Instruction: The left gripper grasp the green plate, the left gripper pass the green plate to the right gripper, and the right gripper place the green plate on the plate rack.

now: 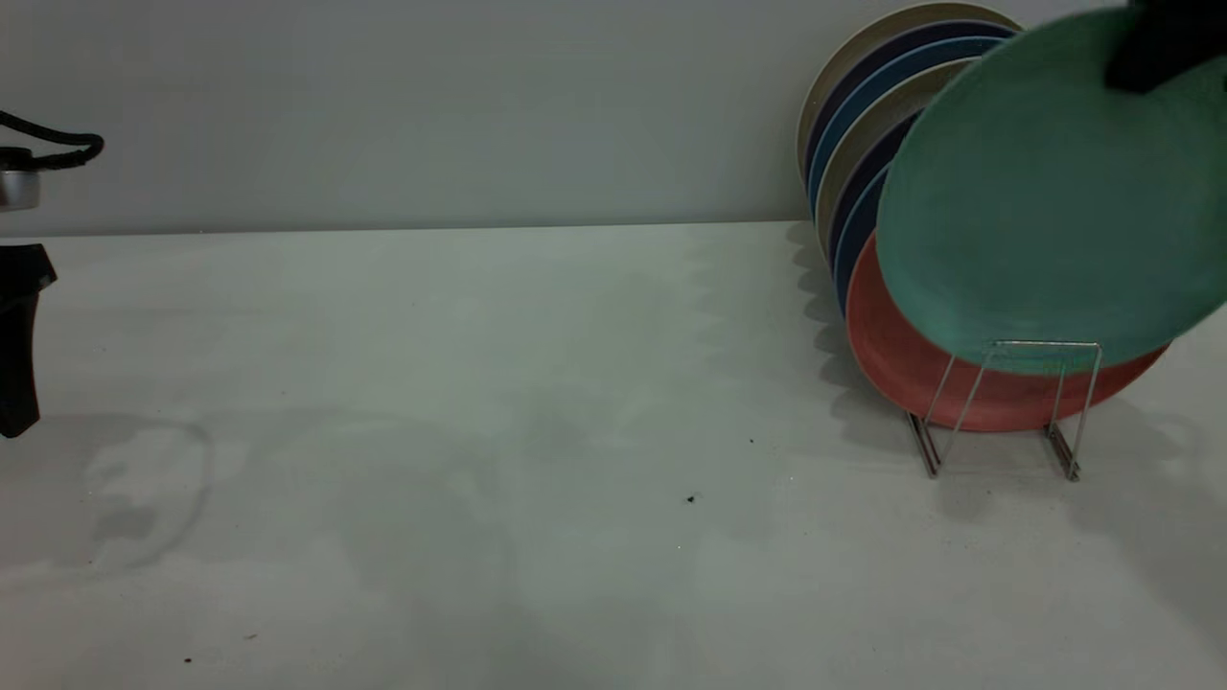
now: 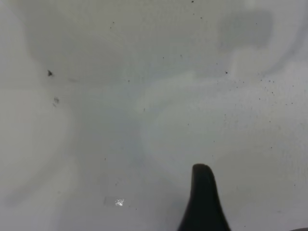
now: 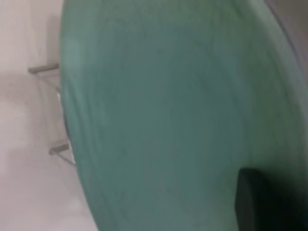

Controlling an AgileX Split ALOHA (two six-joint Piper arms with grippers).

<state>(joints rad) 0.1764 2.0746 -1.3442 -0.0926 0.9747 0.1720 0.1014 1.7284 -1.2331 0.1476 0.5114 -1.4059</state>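
Observation:
The green plate [image 1: 1045, 192] is tilted at the right, in front of the salmon-pink plate [image 1: 911, 374]. Its lower rim sits just behind the front loop of the plate rack [image 1: 1047, 344], above the rails. My right gripper [image 1: 1160, 48] is shut on the plate's upper rim. In the right wrist view the green plate [image 3: 168, 110] fills the picture, one black finger [image 3: 262, 202] lies on it, and rack wires [image 3: 43, 69] show beside it. My left gripper [image 1: 19, 335] hangs empty at the far left edge above the table. One of its fingers [image 2: 203, 197] shows over bare table.
Several plates, beige [image 1: 863, 57], navy and blue [image 1: 848, 144], lean in the rack behind the salmon-pink one, close to the back wall. The white table [image 1: 527, 431] stretches between the two arms, with a small dark speck [image 1: 690, 498] on it.

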